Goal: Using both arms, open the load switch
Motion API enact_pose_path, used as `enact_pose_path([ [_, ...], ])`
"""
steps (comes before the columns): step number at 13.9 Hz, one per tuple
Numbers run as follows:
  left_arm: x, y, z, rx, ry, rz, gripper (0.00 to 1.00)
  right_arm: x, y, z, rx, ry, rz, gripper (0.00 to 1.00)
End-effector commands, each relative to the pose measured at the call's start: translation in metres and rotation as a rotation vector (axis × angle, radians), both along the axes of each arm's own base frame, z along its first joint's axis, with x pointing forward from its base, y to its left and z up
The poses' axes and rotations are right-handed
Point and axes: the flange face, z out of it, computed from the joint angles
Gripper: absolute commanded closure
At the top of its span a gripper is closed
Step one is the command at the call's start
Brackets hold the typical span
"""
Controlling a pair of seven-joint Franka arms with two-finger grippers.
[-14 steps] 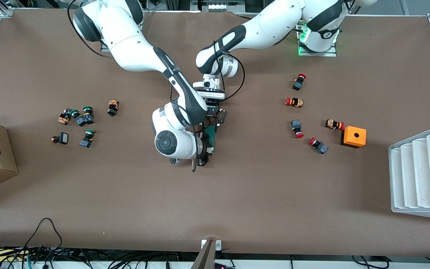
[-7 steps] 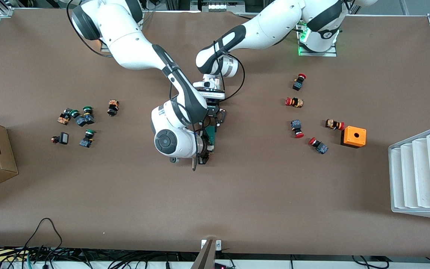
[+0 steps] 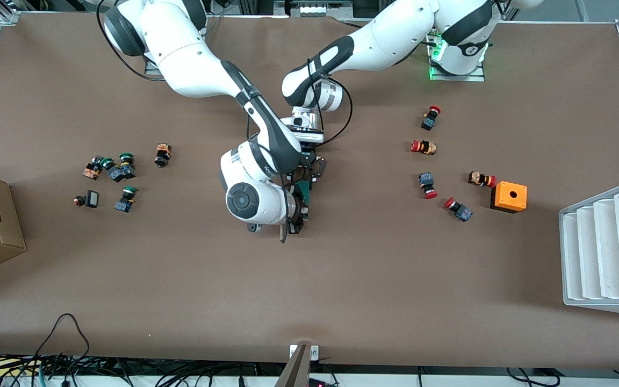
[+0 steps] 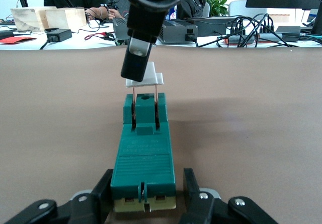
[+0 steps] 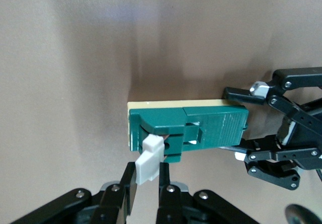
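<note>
The right arm's wrist hides most of the load switch (image 3: 304, 192) at mid-table. The right gripper (image 5: 147, 181) pinches its white handle (image 5: 149, 162); the left gripper (image 4: 146, 196) clamps its body. Red push buttons (image 3: 426, 184) and an orange box (image 3: 509, 196) lie toward the left arm's end.

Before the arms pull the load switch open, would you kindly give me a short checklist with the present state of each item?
1. Left gripper shut on the load switch body: ok.
2. Right gripper shut on the white handle: ok.
3. Switch resting flat on the table: ok.
4. Handle already lifted partway out of the green body: ok.
5. Red push buttons and orange box apart from both arms: ok.
6. Grip firm enough not to slip: cannot tell.
</note>
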Motion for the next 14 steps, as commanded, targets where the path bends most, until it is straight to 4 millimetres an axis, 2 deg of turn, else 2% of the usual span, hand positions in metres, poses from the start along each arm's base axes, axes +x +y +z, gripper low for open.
enact_pose_path([
  [1,0.007,-0.002,-0.019,-0.024,0.012,-0.013,0.40,-0.007,0.003,0.010,-0.020,0.005,0.019,0.77],
  [7,0.010,-0.004,-0.016,-0.031,0.007,-0.010,0.40,-0.011,-0.003,0.013,-0.025,0.014,0.046,0.77],
  [14,0.013,0.002,-0.026,-0.017,0.009,-0.001,0.40,-0.014,-0.008,0.023,-0.015,0.019,0.068,0.77],
])
